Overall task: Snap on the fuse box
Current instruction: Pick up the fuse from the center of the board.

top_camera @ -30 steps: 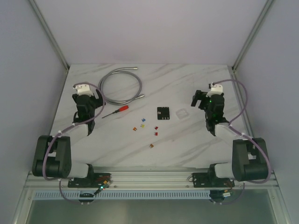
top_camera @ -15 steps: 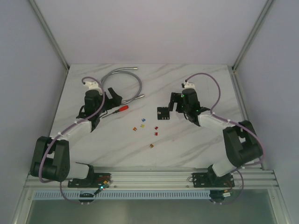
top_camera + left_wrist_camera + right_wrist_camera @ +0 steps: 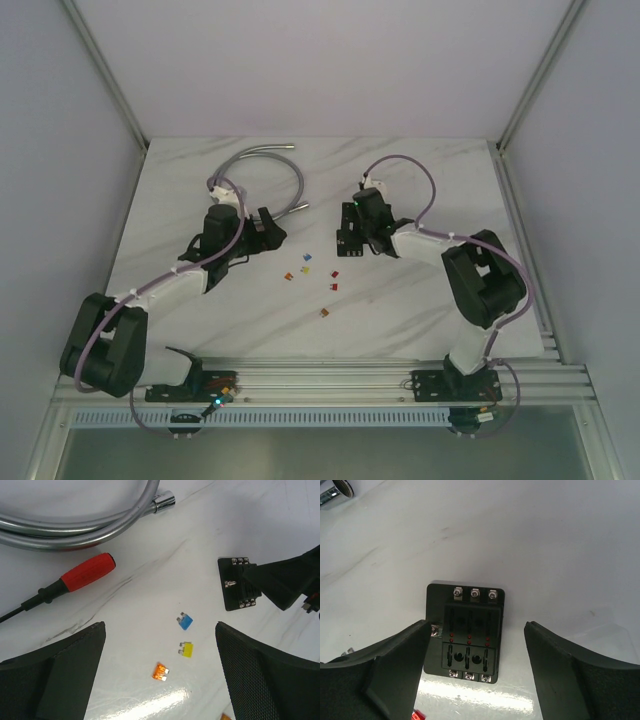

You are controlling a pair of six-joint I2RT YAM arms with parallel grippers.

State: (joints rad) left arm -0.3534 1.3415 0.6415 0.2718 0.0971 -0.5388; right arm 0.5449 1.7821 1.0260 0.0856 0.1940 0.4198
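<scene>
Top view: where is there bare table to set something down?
Bare: far-right table beyond the right arm, and the near strip between loose fuses and rail. Crowded: middle, around the fuse box, screwdriver and hose.

No readable text, numbers, labels or brand marks in any view. Fuse box (image 3: 467, 635) face: no legible print in the right wrist view, only small red dots in two rows between the slots. Blue fuse (image 3: 185, 622), yellow fuse (image 3: 186, 650) and orange fuse (image 3: 160, 672): any print is too small to make out. Red screwdriver handle (image 3: 87, 571): no legible marking.
</scene>
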